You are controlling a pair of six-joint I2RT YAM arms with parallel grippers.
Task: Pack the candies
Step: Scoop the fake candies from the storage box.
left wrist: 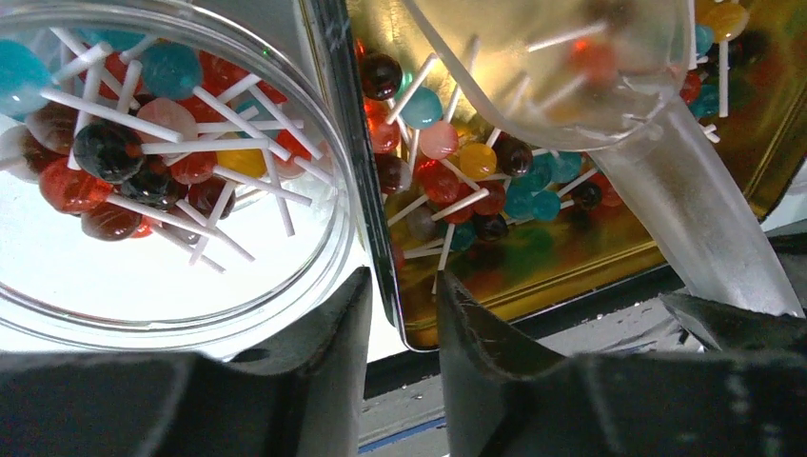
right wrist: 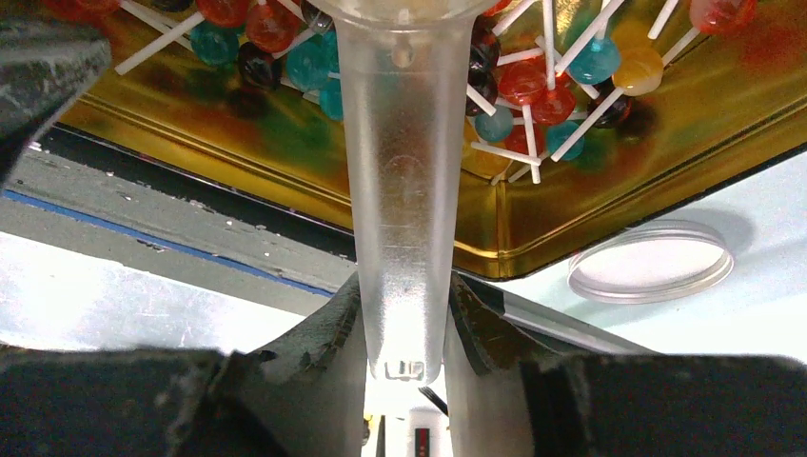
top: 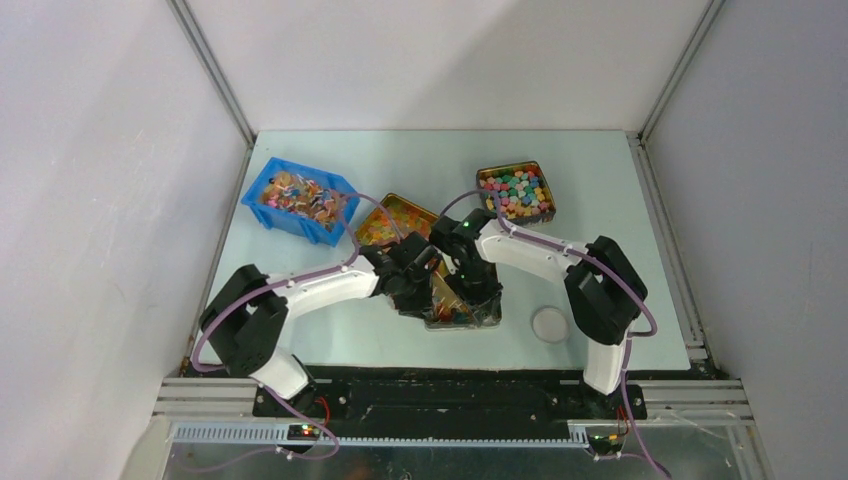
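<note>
The candies are small lollipops with white sticks, in red, blue, orange and dark colours. Some lie in a clear round jar (left wrist: pixel 319 271), where candies (left wrist: pixel 143 162) cover its far side. More candies (left wrist: pixel 476 181) lie in a gold tin (left wrist: pixel 590 262) beside it. My left gripper (left wrist: pixel 400 286) is open, one finger under the jar's rim and the other at the tin's corner. My right gripper (right wrist: pixel 404 295) is shut on the handle of a clear plastic scoop (right wrist: pixel 404 171). The scoop's bowl (left wrist: pixel 571 67) hangs over the tin with a few candies in it.
A round clear lid (top: pixel 549 324) lies on the table right of the tin (top: pixel 462 312). At the back stand a blue bin (top: pixel 298 200) of sweets, a second gold tin (top: pixel 385 225) and a tin of coloured blocks (top: pixel 515 192). The table's near edge is right in front of the tin.
</note>
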